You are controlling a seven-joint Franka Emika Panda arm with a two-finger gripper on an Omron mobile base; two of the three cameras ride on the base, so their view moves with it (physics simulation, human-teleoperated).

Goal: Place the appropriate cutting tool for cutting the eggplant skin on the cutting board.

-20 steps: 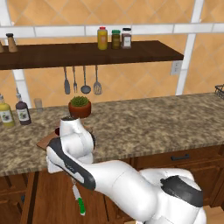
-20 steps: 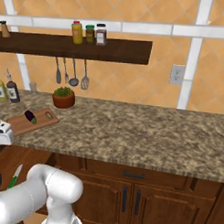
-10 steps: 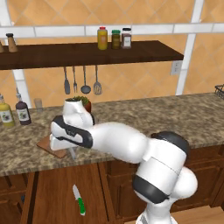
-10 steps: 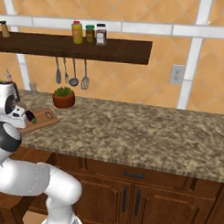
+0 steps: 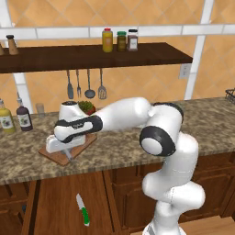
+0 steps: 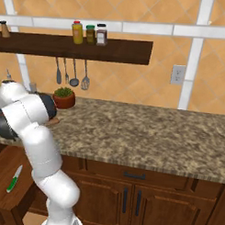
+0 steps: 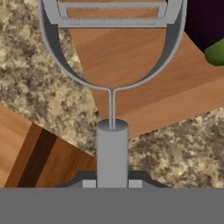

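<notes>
The end effector [image 5: 68, 151] pinches the peeler [image 7: 112, 87] by its handle, so the forked head reaches out over the board [image 7: 131, 65] while the handle is over the counter [image 7: 39, 87] at the board's edge. The eggplant [image 7: 205, 26] lies on the board beside the peeler head, which probably explains the offset approach. A green knife [image 5: 82, 210] lies well below the board, the wrong tool left aside.

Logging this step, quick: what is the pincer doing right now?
Pincer: shut on the peeler, held over the board near the eggplant.
</notes>
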